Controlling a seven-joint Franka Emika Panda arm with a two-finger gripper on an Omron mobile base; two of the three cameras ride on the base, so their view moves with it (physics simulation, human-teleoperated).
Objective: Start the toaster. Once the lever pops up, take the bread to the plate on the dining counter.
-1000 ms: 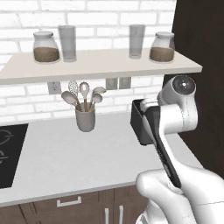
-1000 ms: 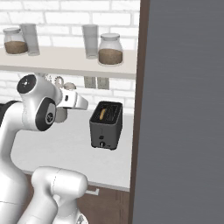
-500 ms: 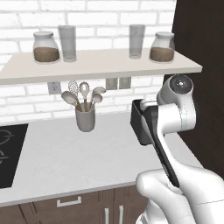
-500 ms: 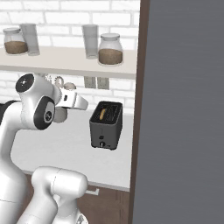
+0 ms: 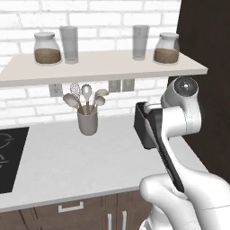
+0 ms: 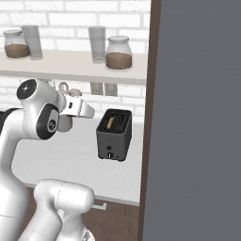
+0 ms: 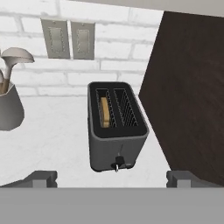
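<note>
Worktop (image 5: 67, 161): white, under a brick wall, shelf (image 5: 103, 67) of jars above.
Toaster (image 7: 116, 127): dark, near the worktop's right end beside a dark panel (image 7: 192, 87); the left base view has the arm across most of it.
Bread (image 7: 104, 112): tan slice down in the left slot, clear from the hand view.
Utensil cup (image 5: 87, 122): well left of the toaster.
Gripper (image 7: 112, 177): tips wide apart, holding nothing, short of the toaster's knob end.

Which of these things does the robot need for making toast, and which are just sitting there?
For the job:
toaster
bread in its left slot
tool, open

Just sitting there:
utensil cup
jars and glasses on the shelf
cooktop
</note>
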